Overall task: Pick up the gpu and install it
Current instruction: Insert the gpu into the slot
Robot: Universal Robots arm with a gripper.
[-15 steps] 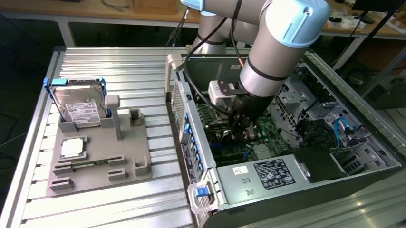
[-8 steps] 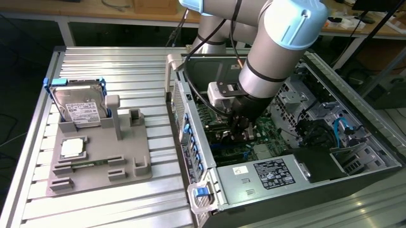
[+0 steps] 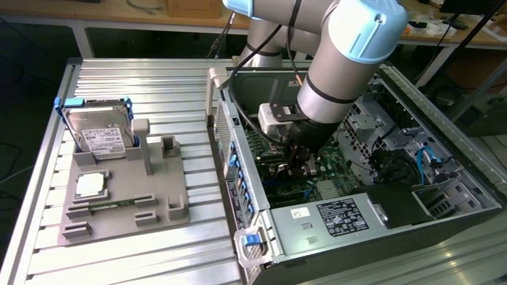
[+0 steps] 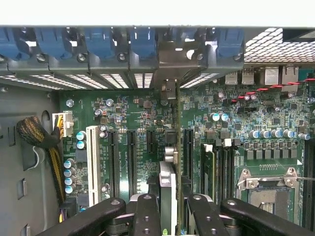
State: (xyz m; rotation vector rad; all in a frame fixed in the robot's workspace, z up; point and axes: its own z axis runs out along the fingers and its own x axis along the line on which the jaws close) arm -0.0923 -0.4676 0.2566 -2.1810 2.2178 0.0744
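Inside the open computer case (image 3: 357,237), the arm I am driving from my remote station reaches down over the motherboard (image 4: 123,118), its gripper (image 3: 300,163) low among the components. In the wrist view, the two dark fingers (image 4: 146,216) pinch the gpu (image 4: 167,182) between them. The card appears edge-on as a thin silvery strip that runs from the grip toward the rear wall of the case, where its metal bracket meets the row of blue retaining latches (image 4: 98,42). It stands upright over the board, in line with the long black expansion slots (image 4: 132,157) on either side of it. I cannot tell whether its lower edge has gone fully home in a slot. On the grey fixture tray (image 3: 119,219), out on the table at the exterior view's left, the hard drive (image 3: 101,133) stands in its blue frame and the square processor chip (image 3: 91,184) lies flat. I see no card there, so I judge the pick-up complete and the carry into the case done. The install itself looks well advanced but unfinished: the card is at its place, the grip is on, and seating is not confirmed.
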